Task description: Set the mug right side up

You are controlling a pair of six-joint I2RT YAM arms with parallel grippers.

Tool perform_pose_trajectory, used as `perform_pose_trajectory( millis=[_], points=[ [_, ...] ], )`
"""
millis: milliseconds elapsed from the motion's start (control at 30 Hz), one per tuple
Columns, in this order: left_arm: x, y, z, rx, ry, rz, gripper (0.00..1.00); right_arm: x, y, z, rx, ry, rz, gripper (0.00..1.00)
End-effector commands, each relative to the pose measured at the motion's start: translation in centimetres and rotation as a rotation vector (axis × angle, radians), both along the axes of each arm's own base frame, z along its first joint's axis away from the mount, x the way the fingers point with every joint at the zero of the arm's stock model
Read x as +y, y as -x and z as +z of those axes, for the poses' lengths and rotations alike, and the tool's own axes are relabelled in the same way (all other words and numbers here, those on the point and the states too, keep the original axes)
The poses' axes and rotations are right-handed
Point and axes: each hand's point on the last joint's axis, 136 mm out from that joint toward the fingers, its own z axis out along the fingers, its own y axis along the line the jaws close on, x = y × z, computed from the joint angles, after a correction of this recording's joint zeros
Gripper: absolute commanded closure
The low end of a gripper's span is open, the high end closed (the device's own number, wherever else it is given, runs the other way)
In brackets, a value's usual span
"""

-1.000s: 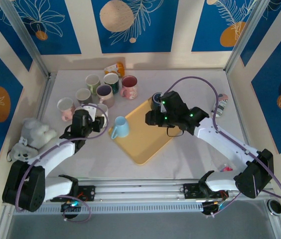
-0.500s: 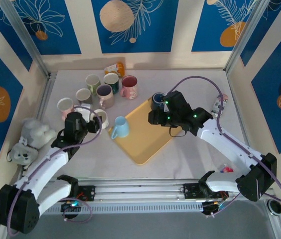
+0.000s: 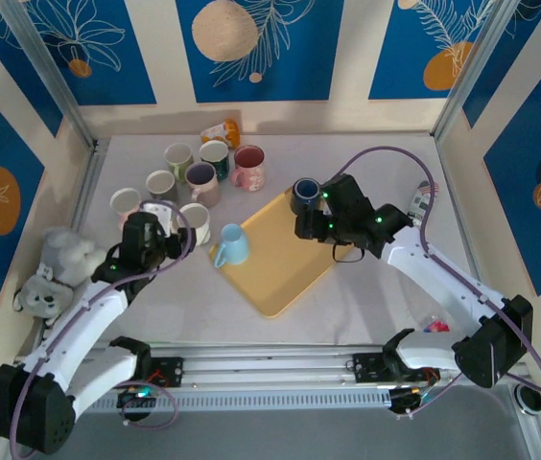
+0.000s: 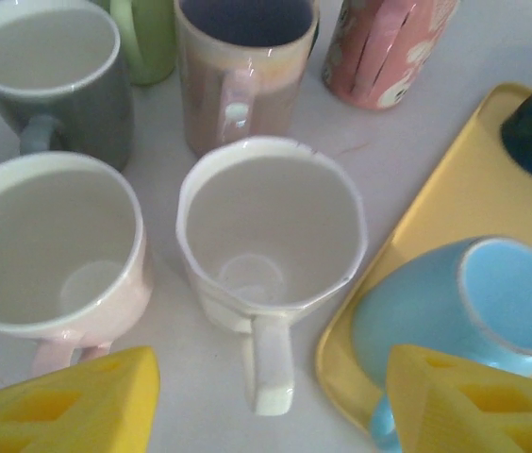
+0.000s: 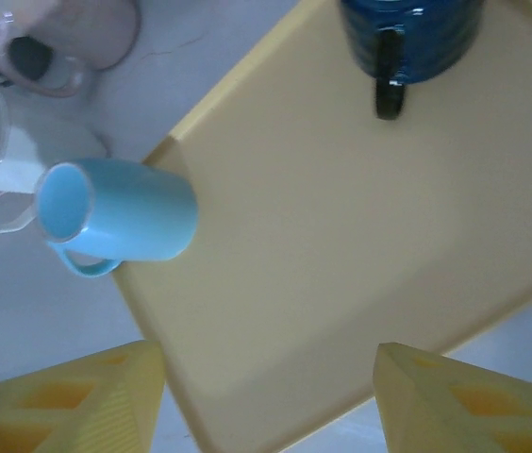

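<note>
A light blue mug (image 3: 232, 245) stands upside down at the left corner of the yellow tray (image 3: 280, 278), mouth down. In the right wrist view the blue mug (image 5: 120, 212) shows its closed base at the left and its handle underneath. My left gripper (image 3: 160, 237) is open and empty, left of the tray. Between its yellow fingers, the left gripper (image 4: 271, 406) frames the handle of an upright white mug (image 4: 266, 226), with the blue mug (image 4: 464, 311) at the right. My right gripper (image 5: 271, 396) hangs open over the bare tray (image 5: 341, 236).
A dark blue mug (image 3: 305, 195) stands upright on the tray's far corner. Several upright mugs (image 3: 199, 172) cluster at the back left, the white mug (image 3: 195, 222) nearest the tray. A grey soft toy (image 3: 59, 268) lies at the left edge, an orange bottle (image 3: 221, 132) at the back.
My left gripper has opened wider and risen over the white mug, which stands free. My right gripper has shifted slightly right.
</note>
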Motion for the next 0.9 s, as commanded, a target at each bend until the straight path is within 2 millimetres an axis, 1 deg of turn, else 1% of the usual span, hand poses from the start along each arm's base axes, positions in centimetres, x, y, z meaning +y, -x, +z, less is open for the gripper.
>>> perform_pose_trajectory(
  millis=[0,100,200,300,400,500,533,667,867],
  points=[
    [-0.9,1.5,2.5,0.078,0.103,-0.024,0.36,-1.7,-0.8,-0.6,0.043,0.078,-0.044,0.42],
    [-2.3,2.6,3.3,0.154,0.169,-0.077,0.38,-1.6,-1.8,-1.2,0.064,0.123,-0.033,0.44],
    [-3.8,3.5,4.0,0.219,0.253,-0.120,0.38,-1.4,-3.0,-2.3,0.089,0.172,-0.034,0.44],
    [-5.4,4.1,5.1,0.246,0.347,-0.181,0.38,-1.5,-4.6,-3.3,0.105,0.218,-0.071,0.44],
    [-6.6,4.3,6.3,0.240,0.427,-0.227,0.38,-0.8,-6.2,-4.4,0.125,0.228,-0.088,0.45],
    [-7.5,4.2,7.2,0.231,0.499,-0.258,0.38,0.0,-7.7,-5.4,0.132,0.234,-0.090,0.49],
    [-7.8,4.0,7.3,0.231,0.522,-0.262,0.38,0.1,-8.2,-5.7,0.130,0.241,-0.092,0.51],
    [-8.5,3.6,7.4,0.244,0.575,-0.274,0.36,0.3,-9.9,-6.9,0.125,0.265,-0.111,0.60],
    [-8.9,2.8,7.2,0.256,0.615,-0.264,0.36,0.5,-12.0,-8.5,0.117,0.288,-0.121,0.62]
  ],
)
